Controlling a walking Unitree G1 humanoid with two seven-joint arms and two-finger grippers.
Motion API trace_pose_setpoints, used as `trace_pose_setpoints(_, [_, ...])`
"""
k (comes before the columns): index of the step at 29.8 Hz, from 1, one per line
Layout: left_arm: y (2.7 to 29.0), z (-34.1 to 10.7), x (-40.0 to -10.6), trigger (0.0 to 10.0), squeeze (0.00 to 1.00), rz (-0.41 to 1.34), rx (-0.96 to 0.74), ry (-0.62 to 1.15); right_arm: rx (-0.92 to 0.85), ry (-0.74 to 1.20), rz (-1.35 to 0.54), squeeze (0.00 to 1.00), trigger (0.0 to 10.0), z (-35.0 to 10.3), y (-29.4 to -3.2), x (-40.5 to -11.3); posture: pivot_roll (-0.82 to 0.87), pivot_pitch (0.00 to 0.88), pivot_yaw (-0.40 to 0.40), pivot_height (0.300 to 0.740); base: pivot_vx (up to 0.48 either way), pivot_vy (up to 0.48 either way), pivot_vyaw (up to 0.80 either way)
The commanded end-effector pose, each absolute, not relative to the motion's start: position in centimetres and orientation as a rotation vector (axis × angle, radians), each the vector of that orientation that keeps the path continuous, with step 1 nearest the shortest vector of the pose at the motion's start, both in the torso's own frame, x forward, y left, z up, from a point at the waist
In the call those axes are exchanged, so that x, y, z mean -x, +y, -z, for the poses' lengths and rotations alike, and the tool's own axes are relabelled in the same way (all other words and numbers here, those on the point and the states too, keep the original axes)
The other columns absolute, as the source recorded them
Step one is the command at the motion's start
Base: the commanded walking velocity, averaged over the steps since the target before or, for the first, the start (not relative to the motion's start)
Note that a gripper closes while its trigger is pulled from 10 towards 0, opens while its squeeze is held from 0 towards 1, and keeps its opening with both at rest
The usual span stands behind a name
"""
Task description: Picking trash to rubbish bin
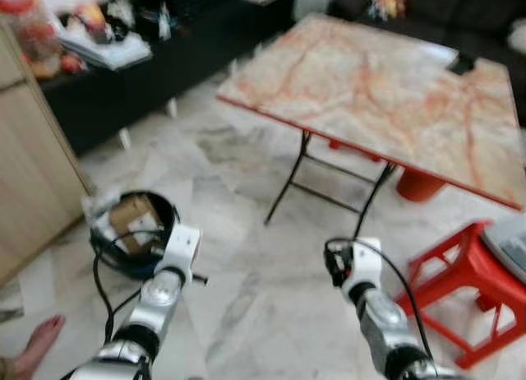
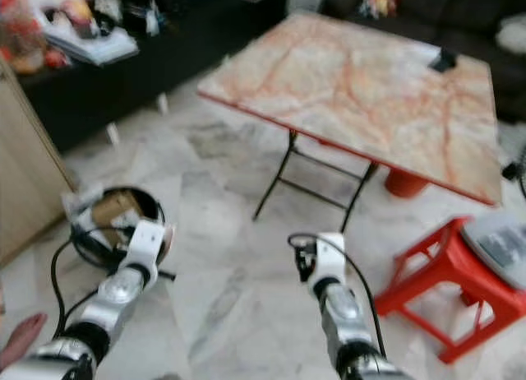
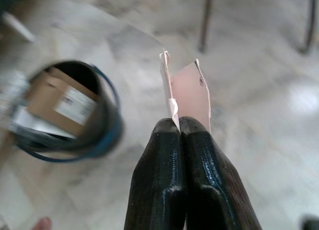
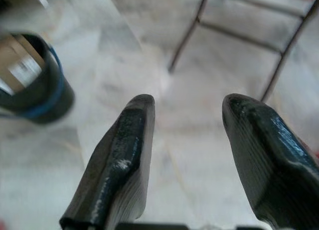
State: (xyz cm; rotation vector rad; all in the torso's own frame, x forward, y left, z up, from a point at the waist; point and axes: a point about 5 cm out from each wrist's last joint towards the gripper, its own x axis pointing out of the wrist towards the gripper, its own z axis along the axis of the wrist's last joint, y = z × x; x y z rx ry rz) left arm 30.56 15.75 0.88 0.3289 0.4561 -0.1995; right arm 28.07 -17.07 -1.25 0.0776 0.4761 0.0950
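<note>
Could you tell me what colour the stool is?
Red stool, clearest in the left eye view.

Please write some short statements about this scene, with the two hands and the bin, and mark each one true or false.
1. The left hand is shut on a pale piece of paper. True.
2. The right hand also holds trash. False: its fingers stand apart with nothing between them.
3. The rubbish bin stands on the floor to the robot's left and already contains a cardboard box. True.
4. The paper is already inside the bin. False: it is in the left hand, above the floor beside the bin.
5. The red stool stands on top of the folding table. False: it stands on the floor, at the robot's right.
</note>
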Motion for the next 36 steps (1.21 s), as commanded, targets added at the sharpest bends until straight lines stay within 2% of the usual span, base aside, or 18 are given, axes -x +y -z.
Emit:
trace_pose_setpoints(1, [15.2,1.4,-28.7,10.0,0.00,0.240,-0.335,0.585,-0.061,0.584,-0.054,0.00,10.0,3.0,-18.2,-26.2,0.08,0.106,-0.110,0.740,0.000,0.000,0.00])
trace_pose_setpoints(4, [15.5,2.6,-27.6,10.0,0.00,0.237,-0.372,0.669,-0.062,0.639,-0.045,0.00,10.0,3.9,-18.5,-25.1,0.07,0.106,-0.110,0.740,0.000,0.000,0.00])
trace_pose_setpoints(7, [15.6,2.7,-27.5,10.0,0.00,0.241,-0.385,0.676,-0.061,0.647,-0.045,0.00,10.0,4.0,-18.5,-25.0,0.07,0.106,-0.110,0.740,0.000,0.000,0.00])
trace_pose_setpoints(10, [15.8,5.1,-24.5,10.0,0.00,0.345,-0.571,0.797,-0.031,0.789,-0.018,0.00,10.0,6.1,-19.2,-22.0,0.09,0.107,-0.112,0.740,0.000,0.000,0.00])
trace_pose_setpoints(11, [15.7,5.5,-24.0,10.0,0.00,0.363,-0.584,0.812,-0.029,0.807,-0.013,0.00,10.0,6.4,-19.2,-21.6,0.09,0.107,-0.112,0.740,0.000,0.000,0.00])
trace_pose_setpoints(17, [15.7,6.3,-22.7,10.0,0.00,0.260,-0.415,0.869,-0.023,0.819,-0.014,0.00,10.0,6.7,-19.3,-20.9,0.08,0.104,-0.108,0.740,0.000,0.000,0.29])
trace_pose_setpoints(36, [16.3,7.1,-21.2,10.0,0.00,0.189,-0.363,0.881,-0.035,0.818,-0.007,0.00,10.0,6.8,-18.9,-21.0,0.08,0.090,-0.100,0.740,0.000,0.000,0.79])
